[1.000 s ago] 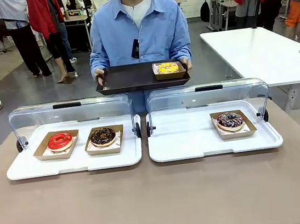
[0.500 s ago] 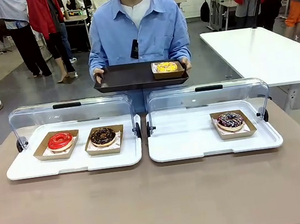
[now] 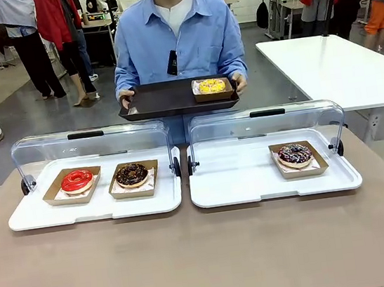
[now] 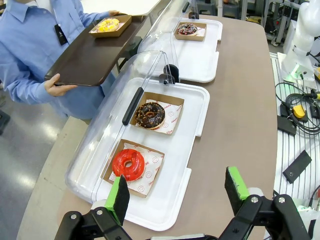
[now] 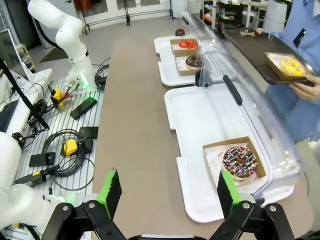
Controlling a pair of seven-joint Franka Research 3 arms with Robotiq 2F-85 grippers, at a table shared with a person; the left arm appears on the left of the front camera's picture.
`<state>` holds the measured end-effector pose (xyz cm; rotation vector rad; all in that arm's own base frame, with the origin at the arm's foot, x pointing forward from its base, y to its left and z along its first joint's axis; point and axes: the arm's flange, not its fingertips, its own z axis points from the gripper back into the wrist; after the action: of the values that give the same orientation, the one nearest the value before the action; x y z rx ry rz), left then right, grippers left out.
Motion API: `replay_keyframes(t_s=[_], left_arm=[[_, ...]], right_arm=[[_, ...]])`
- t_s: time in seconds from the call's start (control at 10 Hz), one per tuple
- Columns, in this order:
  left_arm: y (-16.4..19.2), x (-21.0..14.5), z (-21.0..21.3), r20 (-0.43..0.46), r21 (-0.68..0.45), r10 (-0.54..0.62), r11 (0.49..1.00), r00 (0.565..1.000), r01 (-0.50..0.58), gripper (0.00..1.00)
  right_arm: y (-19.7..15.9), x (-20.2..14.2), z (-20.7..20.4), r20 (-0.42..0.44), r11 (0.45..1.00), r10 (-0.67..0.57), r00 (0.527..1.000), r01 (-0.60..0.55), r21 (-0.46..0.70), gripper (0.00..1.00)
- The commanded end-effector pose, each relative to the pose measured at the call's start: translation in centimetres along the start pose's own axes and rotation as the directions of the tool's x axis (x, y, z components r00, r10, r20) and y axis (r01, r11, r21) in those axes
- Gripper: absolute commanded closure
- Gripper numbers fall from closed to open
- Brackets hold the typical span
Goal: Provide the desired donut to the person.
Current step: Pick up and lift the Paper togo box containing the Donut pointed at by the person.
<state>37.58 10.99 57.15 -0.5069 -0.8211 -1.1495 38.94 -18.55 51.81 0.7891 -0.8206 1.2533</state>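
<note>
The person stands at the far side of the counter, facing it, and holds a dark tray level in both hands. The tray's long axis runs side to side across the body. Toward the tray's end on the robot's right, a yellow donut lies flat, hole up, in a small cardboard box. Two white trays sit side by side on the counter, each with its clear lid swung open toward the person. The left white tray holds a red donut and a chocolate donut, each flat in its own cardboard box, the red one nearer the outer end. The right white tray holds one sprinkled donut in a box near its outer end. The left tool hangs out beyond the red-donut end of its tray, fingers wide apart with nothing between them. The right tool hangs above the counter beside the sprinkled donut's tray, fingers likewise spread and holding nothing.
</note>
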Motion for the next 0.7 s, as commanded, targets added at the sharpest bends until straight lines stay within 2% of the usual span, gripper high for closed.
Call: replay_keyframes(t_s=[0.0,0.1,0.6], left_arm=[[-0.06,0.07,0.0,0.015,-0.003,0.003,1.0,1.0,-0.003,0.0],[-0.06,0.07,0.0,0.015,-0.003,0.003,1.0,1.0,-0.003,0.0],[-0.06,0.07,0.0,0.015,-0.003,0.003,1.0,1.0,-0.003,0.0]], right_arm=[[-0.16,0.27,-0.05,-0.05,0.998,-0.058,0.997,0.057,-0.018,0.0],[0.0,0.0,0.0,0.0,1.0,0.0,1.0,0.0,0.0,0.0],[0.0,0.0,0.0,0.0,1.0,0.0,1.0,0.0,0.0,0.0]])
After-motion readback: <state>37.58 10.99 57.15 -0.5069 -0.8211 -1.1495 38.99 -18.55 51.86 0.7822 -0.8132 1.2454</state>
